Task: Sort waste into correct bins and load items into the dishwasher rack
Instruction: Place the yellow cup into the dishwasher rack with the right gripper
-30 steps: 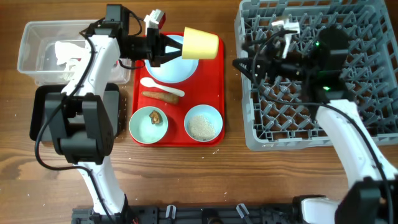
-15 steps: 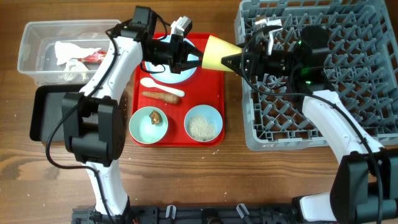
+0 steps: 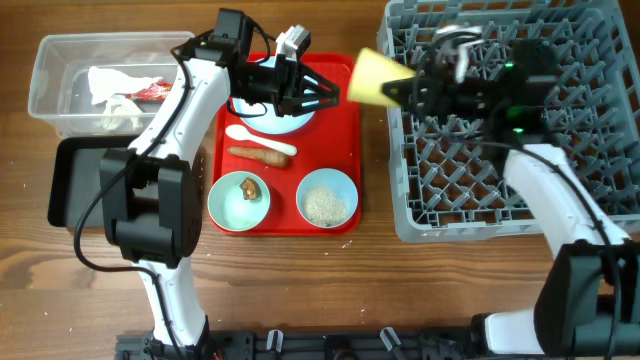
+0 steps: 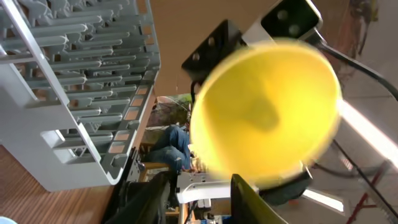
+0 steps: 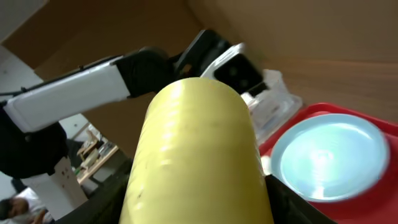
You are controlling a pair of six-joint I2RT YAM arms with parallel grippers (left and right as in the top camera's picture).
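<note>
My right gripper [image 3: 403, 90] is shut on the small yellow cup [image 3: 374, 77] and holds it on its side in the air at the left edge of the grey dishwasher rack [image 3: 600, 205]. The cup fills the right wrist view [image 5: 193, 155]. My left gripper [image 3: 328, 90] is open and empty just left of the cup, above the pale blue plate [image 3: 272, 122]. In the left wrist view the cup's mouth [image 4: 267, 112] faces me beyond the open fingers [image 4: 193, 200].
The red tray [image 3: 345, 150] holds the white spoon [image 3: 255, 137], the carrot-like root [image 3: 258, 153], a mint bowl [image 3: 225, 205] with a brown lump [image 3: 249, 187] and a bowl of rice [image 3: 327, 198]. The clear tub [image 3: 50, 95] holds tissue [image 3: 103, 83] and a red wrapper [image 3: 150, 92]. A black tray [image 3: 65, 185] lies below it.
The cup passed from my left gripper to my right one. The left gripper opened and stayed over the plate. The right arm drew the cup right, toward the rack.
</note>
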